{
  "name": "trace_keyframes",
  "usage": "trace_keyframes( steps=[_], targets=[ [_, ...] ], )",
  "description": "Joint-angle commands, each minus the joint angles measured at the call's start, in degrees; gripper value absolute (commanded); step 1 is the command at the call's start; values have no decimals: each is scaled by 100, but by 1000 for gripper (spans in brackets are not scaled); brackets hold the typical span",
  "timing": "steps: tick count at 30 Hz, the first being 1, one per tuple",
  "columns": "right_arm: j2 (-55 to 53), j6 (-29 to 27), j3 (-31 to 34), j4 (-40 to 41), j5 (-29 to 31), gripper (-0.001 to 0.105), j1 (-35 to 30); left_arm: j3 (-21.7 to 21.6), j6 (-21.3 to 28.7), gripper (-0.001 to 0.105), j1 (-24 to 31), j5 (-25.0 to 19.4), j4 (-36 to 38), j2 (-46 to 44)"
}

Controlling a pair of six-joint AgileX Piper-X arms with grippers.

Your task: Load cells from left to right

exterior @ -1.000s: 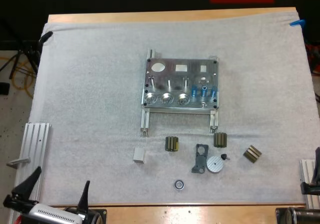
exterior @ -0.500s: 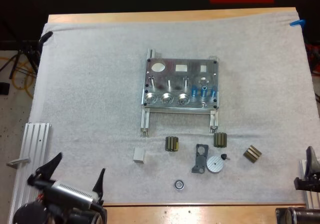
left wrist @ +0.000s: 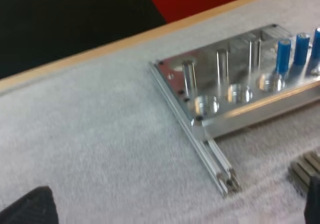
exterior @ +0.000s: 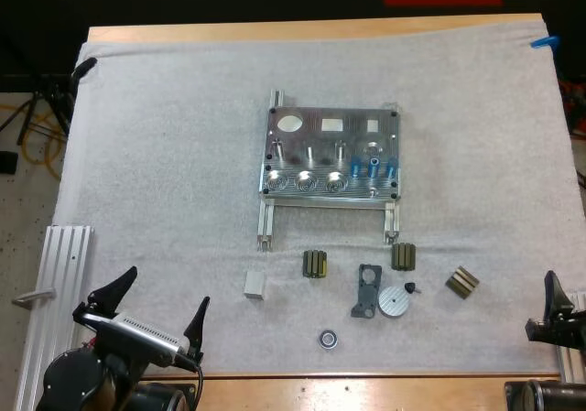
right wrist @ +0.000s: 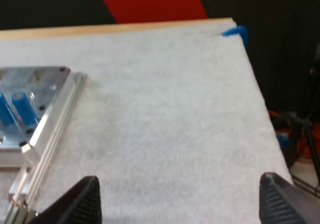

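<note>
A wooden table point(exterior: 311, 30) carries a white towelling mat point(exterior: 165, 155) that covers nearly all of it. A silver metal fixture plate on two rails point(exterior: 352, 132) lies mid-mat. On the near side, apart from it, lie a small silver block point(exterior: 255, 285), three ribbed olive-dark parts point(exterior: 315, 264), a dark grey bracket point(exterior: 367, 290) just beside a round silver disc point(exterior: 395, 301), and what looks like a small bearing ring point(exterior: 329, 339).

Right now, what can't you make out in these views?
Fixture: right wrist view, cut off by the edge; two corners and two blue cylinders show.
Dark parts: high view, too small to identify.
Fixture's cylinder end: left wrist view, cut off by the edge.
</note>
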Motion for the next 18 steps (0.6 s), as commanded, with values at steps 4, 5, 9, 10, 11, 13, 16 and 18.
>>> trace_keyframes(
  steps=[4,5,9,10,11,13,16,18],
  targets=[
    [-233,95,209,-59,-284,64,-7,58,-75,97,10,30,202,-792],
    [-233,121,217,-74,-299,64,-7,67,-75,97,10,30,182,-792],
    [-233,161,219,-81,-298,64,-7,223,-85,97,10,46,-140,-792],
    [-233,161,219,-81,-298,64,-7,229,-138,97,10,46,-154,-792],
    [-233,161,219,-81,-298,64,-7,228,-148,97,10,46,-153,-792],
    [-233,161,219,-81,-298,64,-7,228,-148,97,10,46,-155,-792],
    [-233,161,219,-81,-298,64,-7,228,-137,97,10,46,-155,-792],
    [-233,161,219,-81,-275,64,-7,228,-137,97,10,46,-155,-792]
  ],
)
